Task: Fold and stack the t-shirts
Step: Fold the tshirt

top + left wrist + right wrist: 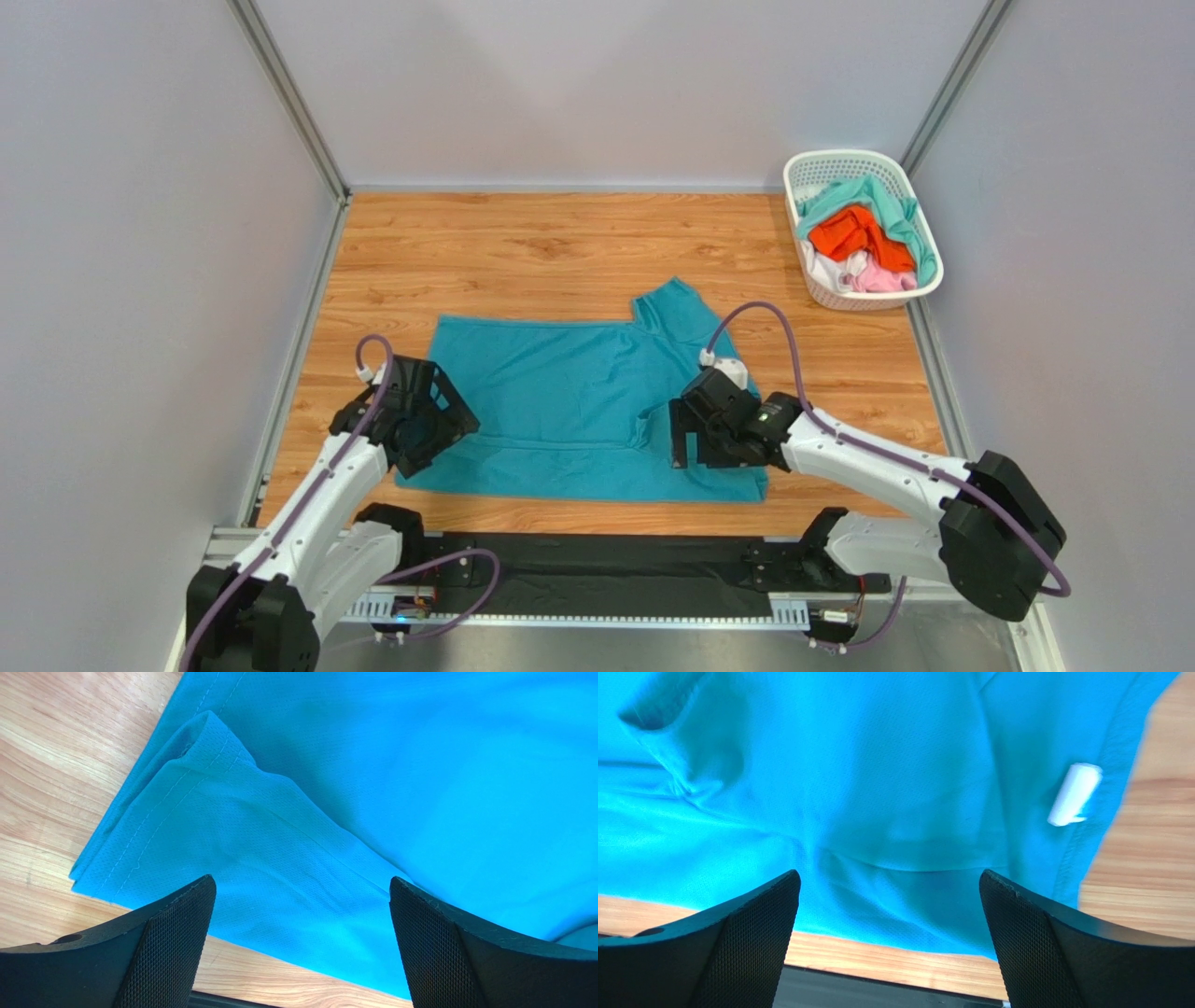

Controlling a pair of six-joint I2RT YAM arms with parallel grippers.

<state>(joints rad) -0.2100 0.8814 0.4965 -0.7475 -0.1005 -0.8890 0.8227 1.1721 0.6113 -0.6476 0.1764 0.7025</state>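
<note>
Here, at far left, the left hand [425, 417] stands over the near left corner of the teal-blue t-shirt [561, 392], its two fingers [172, 941] set wide apart with nothing between them. The left wrist view shows a stitched fold of fabric [210, 819] lying on the body of the shirt beneath that hand, with bare wood of the counter [491, 252] beside it. The t-shirt lies spread across the middle of the counter, partly folded, one flap reaching toward the far side at its right end. The right hand [692, 434] stands over the shirt's near right edge, its fingers [756, 941] likewise wide apart and empty. The right wrist view shows a small white neck label [1074, 794] near the shirt's edge. Whether either hand touches the cloth cannot be told. At the far right corner a white lattice basket [842, 161] holds a mint-green shirt [887, 196], an orange shirt [852, 231] and a pale pink shirt [881, 280], bundled together.
</note>
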